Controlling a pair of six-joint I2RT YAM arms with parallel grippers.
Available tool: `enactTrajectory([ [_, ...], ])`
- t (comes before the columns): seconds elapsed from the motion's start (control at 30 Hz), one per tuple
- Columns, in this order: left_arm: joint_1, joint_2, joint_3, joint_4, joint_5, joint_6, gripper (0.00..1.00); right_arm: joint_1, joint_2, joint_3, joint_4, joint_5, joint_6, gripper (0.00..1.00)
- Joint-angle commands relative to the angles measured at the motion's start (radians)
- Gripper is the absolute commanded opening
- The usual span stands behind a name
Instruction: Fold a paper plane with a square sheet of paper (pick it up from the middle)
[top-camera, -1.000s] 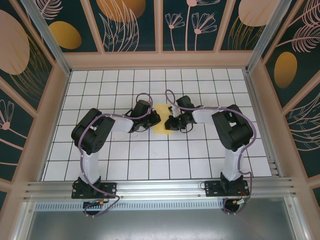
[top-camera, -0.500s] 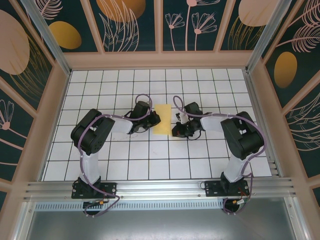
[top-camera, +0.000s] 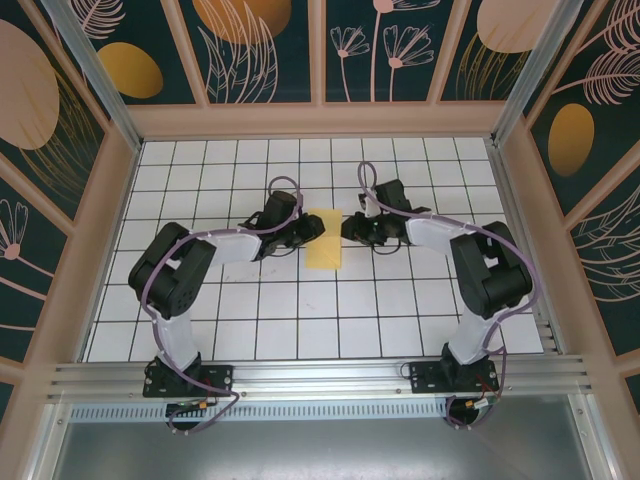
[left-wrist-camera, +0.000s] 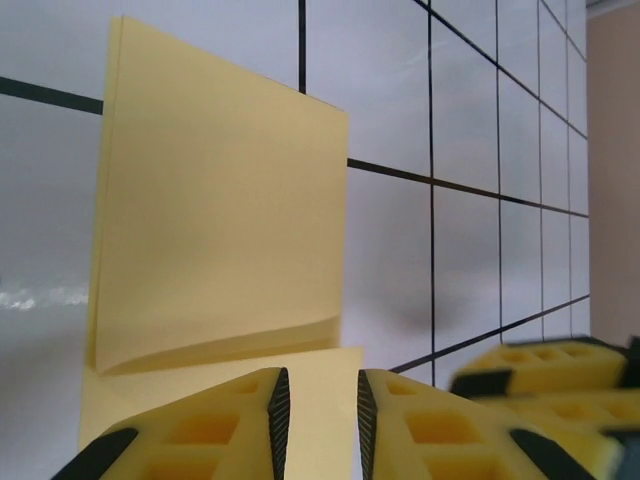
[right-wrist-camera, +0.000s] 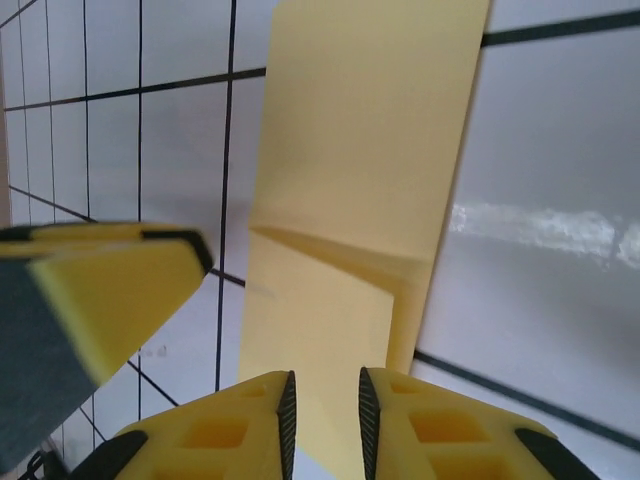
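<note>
The square sheet of paper (top-camera: 325, 246) lies folded into a pale yellow rectangle at the middle of the tiled table. In the left wrist view one flap of the paper (left-wrist-camera: 220, 230) stands up from a crease while a lower layer lies flat under my fingers. My left gripper (top-camera: 311, 229) sits at the paper's left edge, and my right gripper (top-camera: 349, 229) at its right edge. The left gripper (left-wrist-camera: 318, 388) is open by a narrow gap over the paper. The right gripper (right-wrist-camera: 326, 390) is likewise narrowly open above the paper (right-wrist-camera: 365, 150).
White tiles with black grid lines (top-camera: 300, 300) surround the paper. Wooden walls (top-camera: 320, 120) bound the table at the back and sides. The two grippers face each other closely; the left one's finger (right-wrist-camera: 100, 290) shows in the right wrist view.
Both grippers went from shut to slightly open. The right gripper swung away from the paper's near right corner toward its far right side; the left gripper shifted a little farther back.
</note>
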Motion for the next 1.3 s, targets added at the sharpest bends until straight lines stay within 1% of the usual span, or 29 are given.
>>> enactTrajectory([
  [0.0, 0.005, -0.044, -0.069, 0.000, -0.040, -0.038, 0.29, -0.001, 0.062, 0.037, 0.019, -0.024, 0.006, 0.28],
  [0.2, 0.005, -0.036, -0.128, 0.085, 0.022, -0.093, 0.31, -0.001, 0.115, 0.065, 0.024, -0.065, -0.010, 0.30],
  [0.3, 0.006, -0.016, -0.132, 0.123, 0.052, -0.110, 0.32, -0.002, 0.132, 0.069, 0.034, -0.079, -0.010, 0.25],
  [0.47, 0.005, 0.007, -0.130, 0.153, 0.080, -0.127, 0.34, -0.013, 0.145, 0.058, 0.048, -0.065, 0.007, 0.09],
  [0.63, 0.004, 0.020, -0.126, 0.154, 0.089, -0.129, 0.37, -0.032, 0.140, 0.029, 0.076, -0.063, 0.036, 0.05],
  [0.8, 0.005, 0.036, -0.116, 0.169, 0.109, -0.127, 0.39, -0.039, 0.136, 0.011, 0.092, -0.067, 0.051, 0.04],
  [1.03, 0.005, 0.080, -0.075, 0.217, 0.147, -0.114, 0.38, -0.041, 0.138, 0.009, 0.089, -0.069, 0.050, 0.05],
  [1.13, 0.006, 0.103, -0.045, 0.201, 0.148, -0.097, 0.39, -0.041, 0.140, 0.010, 0.087, -0.071, 0.050, 0.05],
  [1.2, 0.004, 0.121, -0.030, 0.206, 0.156, -0.095, 0.38, -0.041, 0.140, 0.010, 0.086, -0.071, 0.050, 0.05],
  [1.27, 0.005, 0.135, -0.021, 0.216, 0.167, -0.092, 0.34, -0.042, 0.137, 0.010, 0.085, -0.072, 0.050, 0.05],
])
